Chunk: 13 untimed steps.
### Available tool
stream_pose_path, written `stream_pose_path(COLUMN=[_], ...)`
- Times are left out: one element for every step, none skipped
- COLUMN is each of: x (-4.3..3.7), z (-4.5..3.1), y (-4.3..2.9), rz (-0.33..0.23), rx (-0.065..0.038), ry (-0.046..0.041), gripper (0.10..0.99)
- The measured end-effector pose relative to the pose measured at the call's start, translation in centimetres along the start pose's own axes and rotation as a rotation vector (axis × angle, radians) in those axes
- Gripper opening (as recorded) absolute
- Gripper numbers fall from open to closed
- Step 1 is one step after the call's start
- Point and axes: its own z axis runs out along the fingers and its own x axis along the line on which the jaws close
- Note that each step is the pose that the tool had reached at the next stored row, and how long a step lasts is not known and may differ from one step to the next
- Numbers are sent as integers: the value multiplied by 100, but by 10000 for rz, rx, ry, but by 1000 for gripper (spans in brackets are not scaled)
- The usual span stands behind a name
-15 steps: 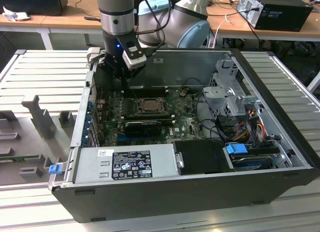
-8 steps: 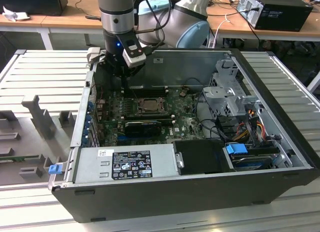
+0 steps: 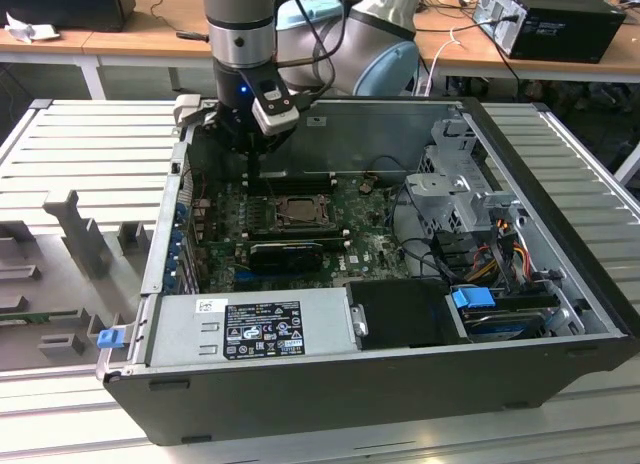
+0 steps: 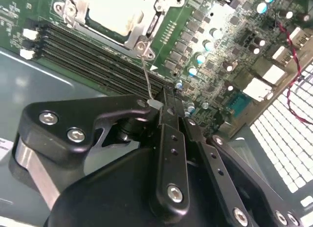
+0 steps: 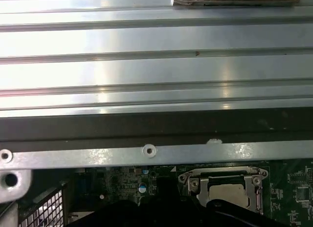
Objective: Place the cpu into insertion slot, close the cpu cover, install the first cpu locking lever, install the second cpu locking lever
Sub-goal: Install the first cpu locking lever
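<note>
**Tool** [image 4: 166, 99]: fingers pressed together, set low inside the open case [image 3: 330, 394], near its far wall on the exterior view's left. The flat end of a thin wire locking lever [image 4: 148, 78] touches the fingertips. It is not pinched between them. The lever runs from a corner of the cpu cover [image 4: 146, 29] across to the tool.

**Cpu** [image 4: 115, 14]: seated in the insertion slot [image 3: 298, 210]. Its pale face shows through the window of the cover, which lies flat over it.

**Edges:** memory slots [image 4: 88, 60] lie just beside the socket, between it and the tool. The case wall's metal rim [image 5: 146, 151] stands close by. A long black card [image 3: 285, 254] borders the socket's other side.

**Open room:** bare green board [image 3: 375, 246] lies between the socket and the drive cage [image 3: 460, 179]. The ribbed desk [image 3: 590, 154] flanks the case.
</note>
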Motion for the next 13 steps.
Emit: stream_pose_path(x=[-13,-39,-64,-75,-85,-101,-116,-136,-143,-159,-179,-189,-200], z=[1,2,3,3,3,4,5,5,6,7,7,7,8], y=[1,2,3,4,4,5,6,6,7,7,8,9,9], rz=[0,1,0,0,0,1,1,0,1,2,0,0,0], rx=[-1,-2,-1,-1,-1,-1,-1,-1,-1,-1,-1,-1,-1], ry=[-2,-2,-1,-1,-2,-1,-2,-1,-2,-2,-1,-2,-2], gripper=[106,106,106,106,106,106,106,106,106,106,106,106,106])
